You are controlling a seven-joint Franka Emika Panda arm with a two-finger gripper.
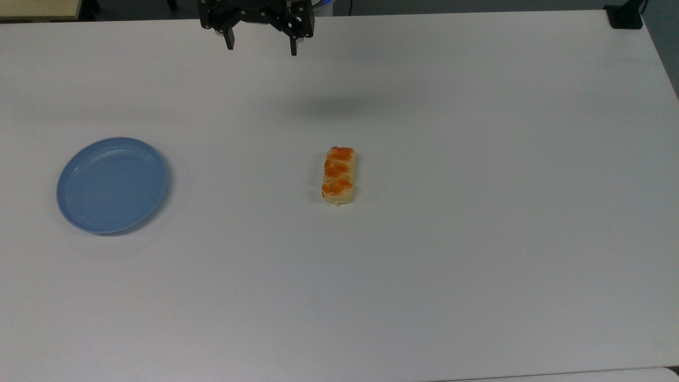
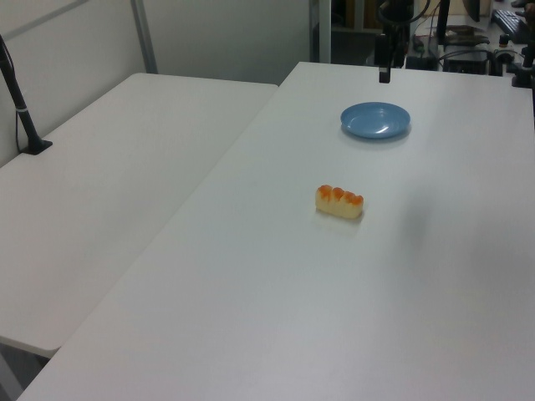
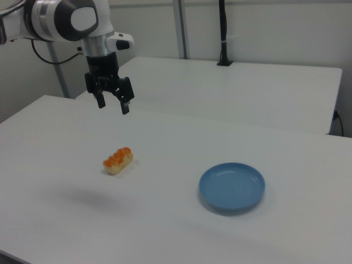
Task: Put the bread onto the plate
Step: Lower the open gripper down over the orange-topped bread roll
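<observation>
The bread (image 1: 338, 175) lies flat on the table (image 1: 477, 239), its long axis running up-down in the top view, well apart from the plate (image 1: 112, 185). The gripper (image 3: 113, 104) hangs above, fingers wide apart, holding nothing; the right view shows the arm (image 3: 71, 19).

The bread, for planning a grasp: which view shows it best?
The top view: the small pale-yellow bread loaf shows its whole length and three orange bumps. The left view and right view show it smaller, side-on.

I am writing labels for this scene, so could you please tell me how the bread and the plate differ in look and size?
The bread is oblong, pale yellow with orange-brown bumps on top; the plate is round and plain light blue. The bread is much smaller than the plate. The bread is a chunky block, while the plate is shallow with a raised rim. Both rest apart on the white table, untouched by the open gripper above.
</observation>
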